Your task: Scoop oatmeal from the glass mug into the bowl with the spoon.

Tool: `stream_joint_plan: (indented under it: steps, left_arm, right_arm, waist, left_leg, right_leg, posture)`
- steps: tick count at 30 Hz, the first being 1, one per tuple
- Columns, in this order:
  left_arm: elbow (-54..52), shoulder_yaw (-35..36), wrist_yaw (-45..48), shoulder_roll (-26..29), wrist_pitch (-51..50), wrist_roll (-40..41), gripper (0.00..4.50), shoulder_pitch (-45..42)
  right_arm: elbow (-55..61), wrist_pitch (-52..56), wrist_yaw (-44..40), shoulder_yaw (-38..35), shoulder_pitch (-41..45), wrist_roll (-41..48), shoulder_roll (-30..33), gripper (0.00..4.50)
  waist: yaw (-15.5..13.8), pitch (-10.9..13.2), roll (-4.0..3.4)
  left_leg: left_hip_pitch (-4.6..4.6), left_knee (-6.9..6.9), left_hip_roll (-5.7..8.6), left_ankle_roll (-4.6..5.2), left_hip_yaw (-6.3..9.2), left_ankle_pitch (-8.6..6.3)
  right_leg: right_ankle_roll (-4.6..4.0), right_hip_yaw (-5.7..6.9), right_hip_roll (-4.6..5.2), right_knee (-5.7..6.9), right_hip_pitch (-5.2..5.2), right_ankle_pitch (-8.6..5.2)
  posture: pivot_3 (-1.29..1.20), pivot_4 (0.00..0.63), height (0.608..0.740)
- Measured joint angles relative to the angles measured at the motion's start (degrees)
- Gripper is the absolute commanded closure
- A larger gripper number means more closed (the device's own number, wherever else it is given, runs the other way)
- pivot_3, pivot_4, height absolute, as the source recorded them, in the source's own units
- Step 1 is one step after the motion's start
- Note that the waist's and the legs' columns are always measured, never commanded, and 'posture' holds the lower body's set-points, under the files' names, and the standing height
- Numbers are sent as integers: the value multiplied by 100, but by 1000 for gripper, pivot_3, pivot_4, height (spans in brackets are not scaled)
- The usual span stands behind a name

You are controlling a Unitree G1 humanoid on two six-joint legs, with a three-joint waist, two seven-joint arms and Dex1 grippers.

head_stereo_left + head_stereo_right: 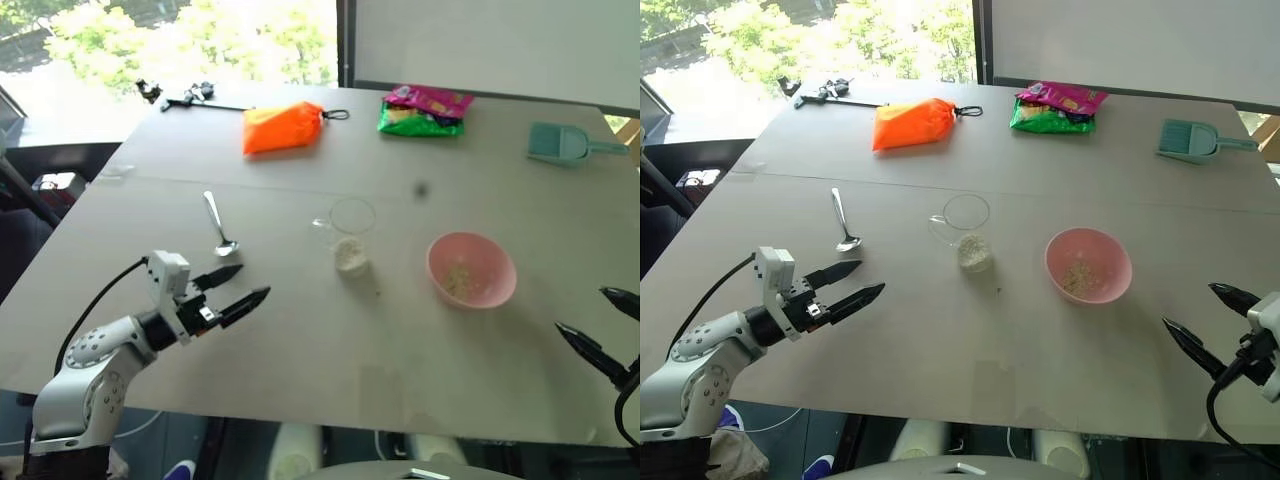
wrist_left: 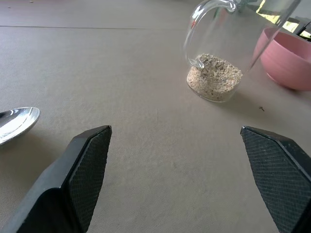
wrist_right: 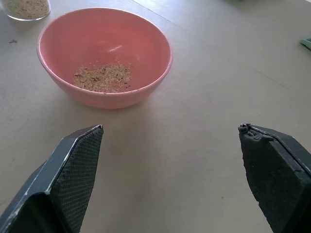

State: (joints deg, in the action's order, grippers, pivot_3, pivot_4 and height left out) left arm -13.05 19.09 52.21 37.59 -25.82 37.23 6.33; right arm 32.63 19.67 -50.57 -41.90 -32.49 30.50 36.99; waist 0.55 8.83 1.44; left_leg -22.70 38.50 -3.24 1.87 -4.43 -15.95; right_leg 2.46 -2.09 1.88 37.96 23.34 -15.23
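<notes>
Two claws hang over the near side of the table (image 1: 300, 340), both with fingers spread wide and holding nothing. From the head camera, the left claw (image 1: 236, 285) sits near the near left corner, its black fingers aimed toward the middle. Just beyond its tips lies the spoon (image 1: 217, 226), slim and shiny, bowl end toward the near edge and handle running toward the far edge. At the middle of the table stands the glass mug (image 1: 351, 238), clear, upright, with a thin handle on the side facing the spoon and a low layer of pale oatmeal (image 1: 350, 256) at its bottom. Beside it, toward the right edge, is the bowl (image 1: 471, 270), pink and shallow, with a thin scatter of flakes inside. The right claw (image 1: 600, 325) is at the near right corner, apart from the bowl. Along the far edge lie an orange pouch (image 1: 283, 127), a green and pink snack packet (image 1: 423, 111) and a teal scoop (image 1: 563, 144).

Through the left wrist camera the mug's oatmeal looks beige and grainy, the spoon's head (image 2: 15, 122) gleams beside one finger, and the bowl's pink wall (image 2: 286, 60) stands behind the mug.

Through the right wrist camera the bowl (image 3: 104, 56) sits ahead of the spread fingers, a small brownish patch of flakes on its floor.
</notes>
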Motion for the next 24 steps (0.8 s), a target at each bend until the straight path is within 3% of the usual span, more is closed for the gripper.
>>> stream_joint_plan:
  steps: [9,15,18,23,24]
  left_arm:
    - [1,-9,-176,-188,-140,119,78,-203]
    - [-210,-123,-778,-473,-177,59,78,-454]
    - [-372,-171,-1645,-585,-719,64,78,-1078]
    - [-785,-513,-3965,-794,-2209,-757,78,-2351]
    - [-785,-528,-4027,-809,-2257,-786,78,-2382]
  right_arm:
    - [-133,-131,93,222,100,-25,-142,0]
    - [-322,-1027,-13,450,280,-266,-422,0]
    - [-319,-1248,79,525,436,-240,-609,0]
    - [-264,-1288,-735,460,933,1109,-202,0]
    - [-264,-1289,-773,461,939,1132,-176,0]
  waist:
    - [14,-3,3]
    - [-26,-4,1]
    - [-63,-4,3]
    - [-45,-5,-2]
    - [-45,-5,-2]
  left_leg:
    - [2,1,2,0,-1,0]
    - [2,2,4,0,5,1]
    - [-1,15,4,0,17,1]
    - [15,22,11,0,23,1]
    - [14,22,12,0,24,1]
  right_leg:
    - [0,-2,-1,1,-2,0]
    - [1,1,-2,2,-4,1]
    - [2,11,-4,7,-9,2]
    - [7,14,-4,6,-32,6]
    - [7,15,-5,5,-32,6]
  posture:
    - [0,150,740]
    - [0,150,740]
    - [0,150,740]
    - [0,150,740]
    - [0,150,740]
